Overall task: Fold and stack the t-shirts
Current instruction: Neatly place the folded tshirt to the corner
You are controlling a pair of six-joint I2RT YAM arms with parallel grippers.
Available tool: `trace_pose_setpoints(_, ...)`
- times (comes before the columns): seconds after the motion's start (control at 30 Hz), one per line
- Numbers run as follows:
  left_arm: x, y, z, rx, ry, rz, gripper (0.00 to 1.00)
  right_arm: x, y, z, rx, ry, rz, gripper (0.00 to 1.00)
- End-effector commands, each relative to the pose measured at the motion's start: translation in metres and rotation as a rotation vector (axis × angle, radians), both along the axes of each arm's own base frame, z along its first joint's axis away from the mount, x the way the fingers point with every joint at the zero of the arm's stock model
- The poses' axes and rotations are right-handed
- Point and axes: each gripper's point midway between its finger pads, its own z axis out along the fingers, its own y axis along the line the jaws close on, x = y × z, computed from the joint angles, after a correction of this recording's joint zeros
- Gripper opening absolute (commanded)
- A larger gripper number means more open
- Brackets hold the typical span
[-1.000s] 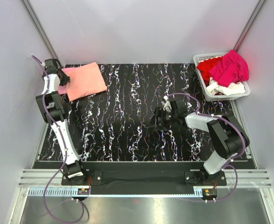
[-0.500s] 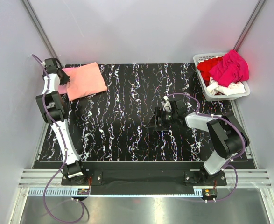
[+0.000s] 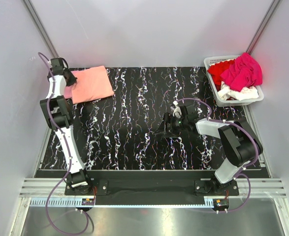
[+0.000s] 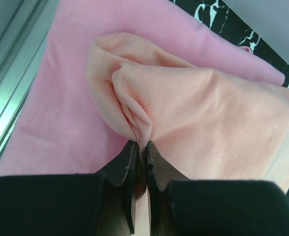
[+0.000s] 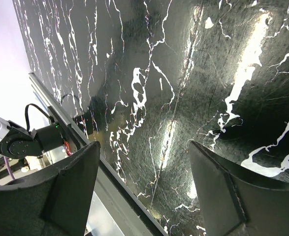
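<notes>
I am pinching a raised fold of the salmon-orange t-shirt [image 4: 208, 113] between the clenched jaws of my left gripper [image 4: 140, 147], the light pink t-shirt [image 4: 55, 118] lying spread beneath both. My right gripper [image 5: 144, 172] is hanging released over the marbled mat [image 5: 183, 73], well apart from them.

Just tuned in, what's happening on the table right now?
The left gripper has its jaws pinched on a fold of the salmon-orange t-shirt, which lies on the light pink t-shirt at the far-left corner of the table. The right gripper hovers open over the table, holding nothing. A pile of unfolded shirts fills the basket.
</notes>
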Motion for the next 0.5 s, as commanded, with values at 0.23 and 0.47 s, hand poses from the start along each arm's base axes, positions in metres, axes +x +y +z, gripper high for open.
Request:
trace_pose_setpoints(0.23, 0.013, 0.019, 0.108, 0.105, -0.218, -0.043, 0.0, 0.008, 0.004, 0.012, 0.046, -0.041, 0.018, 0.79)
trace_pose_setpoints(0.47, 0.011, 0.033, 0.133, 0.088, -0.27, -0.036, 0.0, 0.008, 0.003, 0.013, 0.051, -0.04, 0.014, 0.79)
